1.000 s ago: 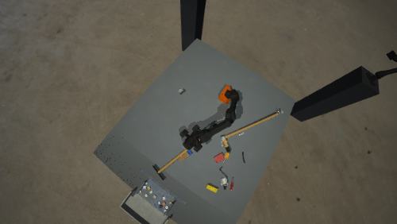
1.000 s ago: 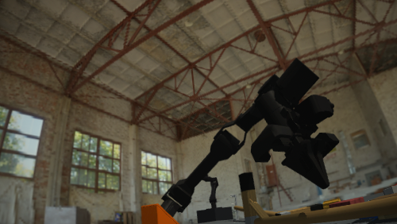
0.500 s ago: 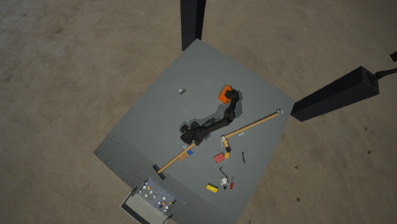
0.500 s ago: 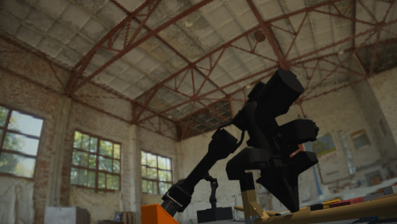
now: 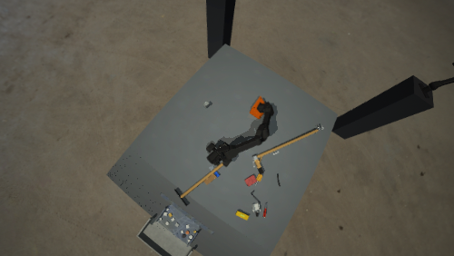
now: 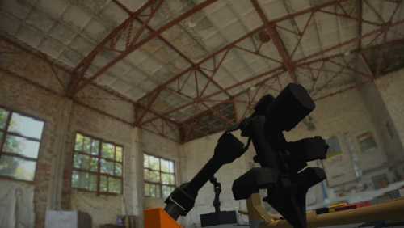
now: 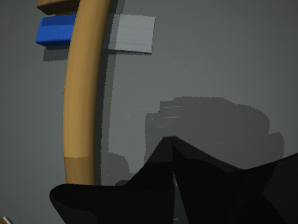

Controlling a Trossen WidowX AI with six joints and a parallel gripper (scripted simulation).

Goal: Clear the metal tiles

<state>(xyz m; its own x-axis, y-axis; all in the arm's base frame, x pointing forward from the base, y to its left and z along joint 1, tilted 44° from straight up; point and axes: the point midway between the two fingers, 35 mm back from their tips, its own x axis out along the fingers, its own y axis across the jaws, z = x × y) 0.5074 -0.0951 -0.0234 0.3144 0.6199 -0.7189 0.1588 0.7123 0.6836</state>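
Observation:
My gripper (image 5: 221,164) (image 6: 300,223) (image 7: 168,142) is shut and empty, its fingertips together beside the long scraper's wooden handle (image 5: 202,180) (image 7: 82,100). In the wrist view the handle runs up the left of the fingertips and its lower end is hidden behind the gripper. The scraper's dark head (image 5: 182,196) lies on the table, near the blue-grey bench plate. Several small light and orange tiles (image 5: 188,226) show in the plate area. The pale grey catch box (image 5: 167,241) adjoins it at the table's edge. Whether any tiles lie in the box is unclear.
A blue block (image 5: 217,174) (image 7: 55,31), a brown wooden block (image 5: 210,179) and a flat grey piece (image 7: 134,32) lie by the handle. Another long wooden-handled tool (image 5: 291,142), a red block (image 5: 251,181) and a yellow block (image 5: 242,215) lie farther right. An orange block (image 5: 257,109) (image 6: 158,218) is by the arm's base.

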